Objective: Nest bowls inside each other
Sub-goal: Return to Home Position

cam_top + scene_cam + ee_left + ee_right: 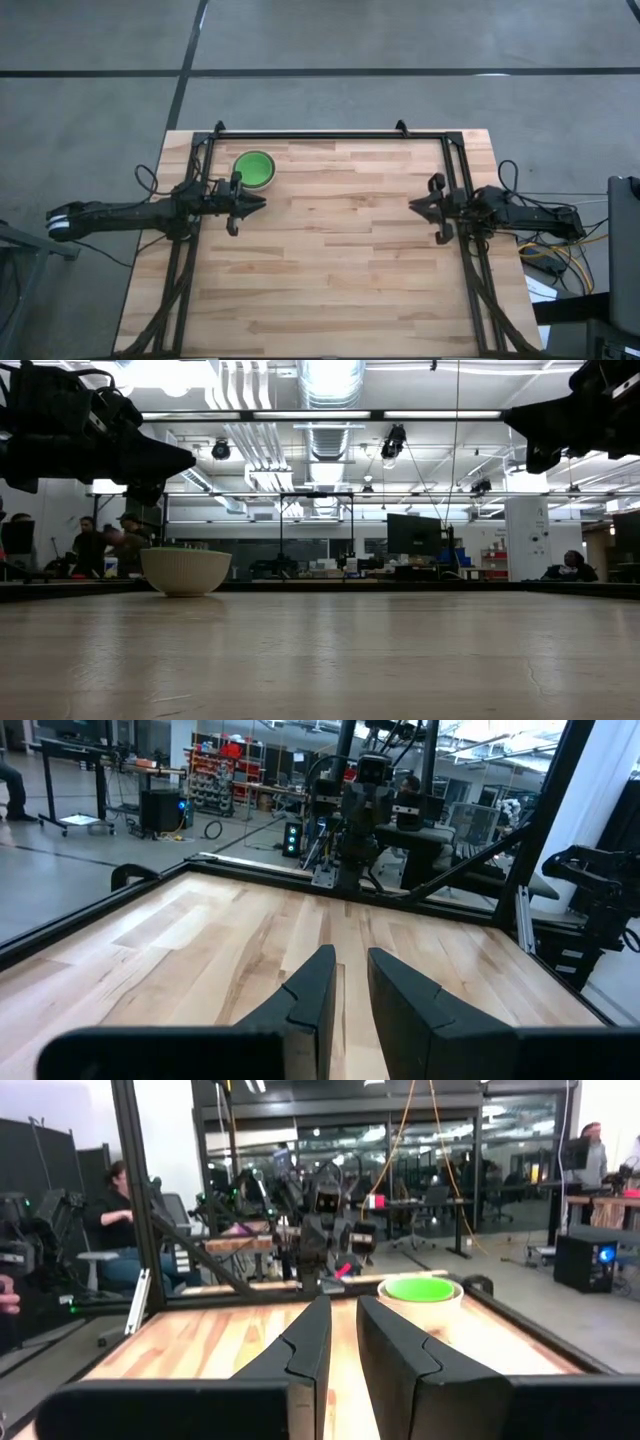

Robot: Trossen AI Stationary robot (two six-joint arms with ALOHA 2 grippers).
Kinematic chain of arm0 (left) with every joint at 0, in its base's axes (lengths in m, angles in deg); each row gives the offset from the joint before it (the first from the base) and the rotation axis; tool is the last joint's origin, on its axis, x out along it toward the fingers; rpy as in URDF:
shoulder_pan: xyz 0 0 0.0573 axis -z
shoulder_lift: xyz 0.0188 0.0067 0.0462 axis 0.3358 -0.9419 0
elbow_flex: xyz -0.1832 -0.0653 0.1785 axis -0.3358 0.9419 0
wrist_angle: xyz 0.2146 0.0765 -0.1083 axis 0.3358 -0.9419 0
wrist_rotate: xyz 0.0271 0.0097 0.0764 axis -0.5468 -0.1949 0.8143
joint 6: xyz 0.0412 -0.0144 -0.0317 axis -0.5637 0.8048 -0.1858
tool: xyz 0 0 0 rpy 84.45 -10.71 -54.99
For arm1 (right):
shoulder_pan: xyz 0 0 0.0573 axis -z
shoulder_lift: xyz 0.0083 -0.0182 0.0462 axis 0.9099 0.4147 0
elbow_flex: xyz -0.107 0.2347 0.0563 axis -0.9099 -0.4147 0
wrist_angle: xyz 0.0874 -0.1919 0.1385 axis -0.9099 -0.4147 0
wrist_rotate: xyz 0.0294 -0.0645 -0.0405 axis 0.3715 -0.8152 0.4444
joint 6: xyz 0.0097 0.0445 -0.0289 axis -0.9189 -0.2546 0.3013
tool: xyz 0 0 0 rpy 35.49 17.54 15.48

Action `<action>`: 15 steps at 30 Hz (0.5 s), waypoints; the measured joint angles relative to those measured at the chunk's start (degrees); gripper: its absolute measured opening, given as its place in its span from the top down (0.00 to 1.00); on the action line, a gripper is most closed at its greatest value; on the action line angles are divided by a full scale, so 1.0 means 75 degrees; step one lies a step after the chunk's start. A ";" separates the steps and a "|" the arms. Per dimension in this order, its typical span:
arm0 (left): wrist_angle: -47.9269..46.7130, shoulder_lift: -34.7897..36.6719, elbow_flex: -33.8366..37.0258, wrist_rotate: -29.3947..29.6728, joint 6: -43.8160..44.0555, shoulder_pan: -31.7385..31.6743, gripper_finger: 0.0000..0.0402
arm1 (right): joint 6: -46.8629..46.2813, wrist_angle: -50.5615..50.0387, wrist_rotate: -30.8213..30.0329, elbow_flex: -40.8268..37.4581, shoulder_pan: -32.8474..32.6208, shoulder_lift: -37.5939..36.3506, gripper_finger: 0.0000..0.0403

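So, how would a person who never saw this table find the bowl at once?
Look at the wooden table from above and go to its far left corner. Just beyond the left gripper stands the bowl. It is whitish outside and bright green inside, and nothing else stands on the wood.

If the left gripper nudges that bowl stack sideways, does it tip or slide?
Likely slides: the bowl stack sits on a narrow foot on smooth wood. Probably light and stiff, being thin plastic. The green bowl nested inside adds little weight, so a high push might rock it.

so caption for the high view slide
Both end effectors, left and right, hover apart over the table; nested bowls sit near the left one.
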 joint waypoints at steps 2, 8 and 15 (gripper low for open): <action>0.0000 0.0000 0.0000 0.0000 0.0000 -0.0003 0.83 | -0.0050 -0.0077 0.0000 -0.0055 0.0001 -0.0002 0.87; 0.0000 0.0000 0.0000 0.0000 0.0003 -0.0003 0.83 | -0.0105 -0.0155 -0.0031 -0.0147 -0.0002 0.0007 0.87; -0.0292 -0.0003 0.0000 0.0083 0.0110 -0.0003 0.83 | -0.0196 -0.0160 -0.0181 -0.0147 0.0001 0.0009 0.87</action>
